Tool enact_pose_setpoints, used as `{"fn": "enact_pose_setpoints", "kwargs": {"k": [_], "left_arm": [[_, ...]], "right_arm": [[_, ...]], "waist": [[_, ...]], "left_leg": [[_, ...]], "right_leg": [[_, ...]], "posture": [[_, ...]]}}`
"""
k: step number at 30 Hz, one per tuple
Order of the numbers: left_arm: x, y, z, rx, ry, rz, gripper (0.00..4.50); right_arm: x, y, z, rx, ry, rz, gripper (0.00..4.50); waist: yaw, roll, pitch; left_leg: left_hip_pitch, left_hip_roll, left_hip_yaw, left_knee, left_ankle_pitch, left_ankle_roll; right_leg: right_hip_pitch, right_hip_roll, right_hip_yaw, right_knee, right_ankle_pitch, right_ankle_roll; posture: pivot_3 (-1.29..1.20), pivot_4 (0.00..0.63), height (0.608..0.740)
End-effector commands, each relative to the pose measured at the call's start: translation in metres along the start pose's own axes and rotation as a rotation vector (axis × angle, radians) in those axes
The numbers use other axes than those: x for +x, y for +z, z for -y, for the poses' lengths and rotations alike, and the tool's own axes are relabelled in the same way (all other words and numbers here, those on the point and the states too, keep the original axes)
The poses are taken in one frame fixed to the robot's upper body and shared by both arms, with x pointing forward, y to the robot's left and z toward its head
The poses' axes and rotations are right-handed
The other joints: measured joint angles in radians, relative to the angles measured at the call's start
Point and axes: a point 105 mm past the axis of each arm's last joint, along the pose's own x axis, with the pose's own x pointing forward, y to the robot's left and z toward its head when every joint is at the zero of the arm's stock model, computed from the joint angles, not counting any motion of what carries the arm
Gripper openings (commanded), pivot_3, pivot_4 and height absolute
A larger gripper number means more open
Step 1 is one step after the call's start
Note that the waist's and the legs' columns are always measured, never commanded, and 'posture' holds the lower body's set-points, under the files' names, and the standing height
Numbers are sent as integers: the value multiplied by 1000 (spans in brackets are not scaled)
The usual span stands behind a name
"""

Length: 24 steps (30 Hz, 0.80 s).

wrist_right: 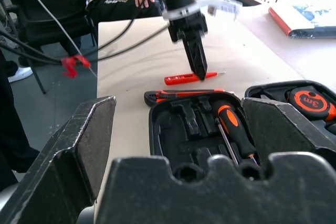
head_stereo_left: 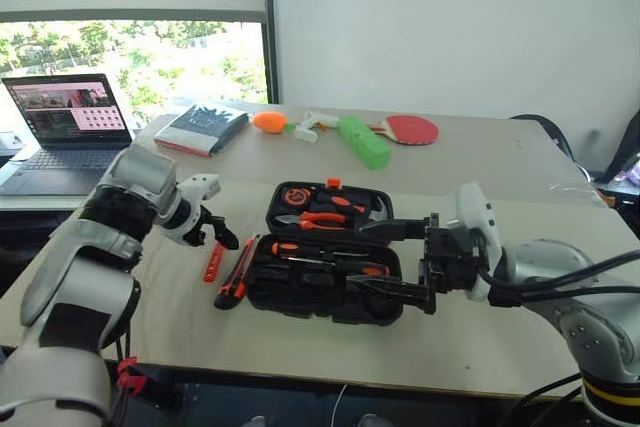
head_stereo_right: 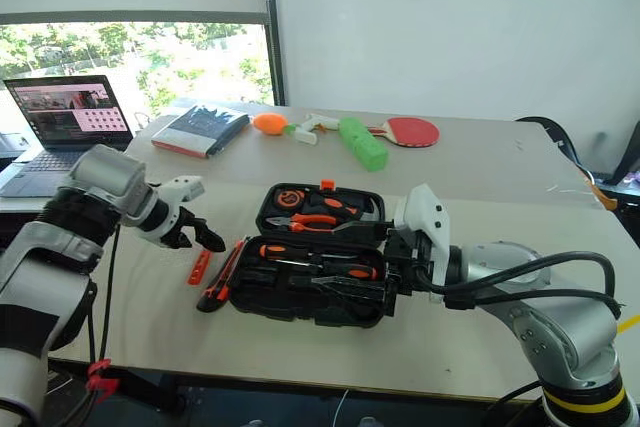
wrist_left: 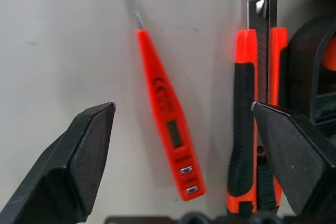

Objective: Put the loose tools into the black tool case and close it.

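The short red screwdriver [wrist_left: 167, 123] lies flat on the pale tabletop [head_stereo_left: 480, 317], right under the left gripper [head_stereo_left: 212, 234] and between its two spread black fingers [wrist_left: 73, 166], nearer the finger on the outer side. Nothing is grasped; the jaws stand wide apart above it. Its long axis runs roughly along the direction the gripper looks, metal tip pointing away from the wrist, butt end with two small contacts nearest the fingers' base, slightly slanted.

Just beside it, toward the gripper's other finger, the orange-and-black utility knife [wrist_left: 254, 108] lies nearly parallel, blade end also pointing away from the wrist, its far side hard against the edge of the flat black moulded-plastic tool case [head_stereo_left: 330, 292]. I cannot tell whether knife and case actually touch.

The case sits open on the table, beyond the knife from the left gripper. In its near half lie slim orange-and-black-handled screwdrivers [head_stereo_left: 300, 249], lengthwise across the case; the lid half holds orange-handled pliers [head_stereo_left: 318, 218] and a round orange tape measure [head_stereo_left: 295, 197].

The right gripper [head_stereo_left: 395, 262] hovers over the case's other end, fingers splayed wide, holding nothing, pointing across the case toward the left gripper.
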Motion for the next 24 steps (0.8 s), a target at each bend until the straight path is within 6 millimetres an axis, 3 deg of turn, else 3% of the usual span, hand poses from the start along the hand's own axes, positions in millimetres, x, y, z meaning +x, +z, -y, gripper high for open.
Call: {"fn": "enact_pose_setpoints", "kwargs": {"k": [1,15,21,22,24], "left_arm": [[-8,7,1,25,17,2,4500],[2,-7,-2,35,49,-92,4500],[3,-18,-3,53,54,-131,2900],[3,-18,-3,52,55,-131,2380],[4,-18,-4,48,60,-128,2380]], "right_arm": [[-3,12,-3,-46,-3,29,4458],[-2,13,4,-44,-57,30,4458],[0,13,7,-41,-63,33,4500],[0,13,7,-41,-63,33,4500],[0,13,7,-40,-64,36,4500]], "waist": [[-2,0,0],[-5,0,0],[-8,0,0],[-8,0,0],[-7,0,0]], "left_leg": [[0,0,0,0,0,0],[0,0,-3,0,0,0],[0,0,-3,0,0,0],[0,0,-3,0,0,0],[1,0,-4,0,0,0]], "right_leg": [[0,0,0,0,0,0],[0,0,0,0,0,0],[1,0,0,1,0,0],[1,0,0,1,0,0],[1,0,0,1,0,0]], "posture": [[0,150,736],[0,150,736],[0,150,736],[0,150,736],[0,150,736]]}}
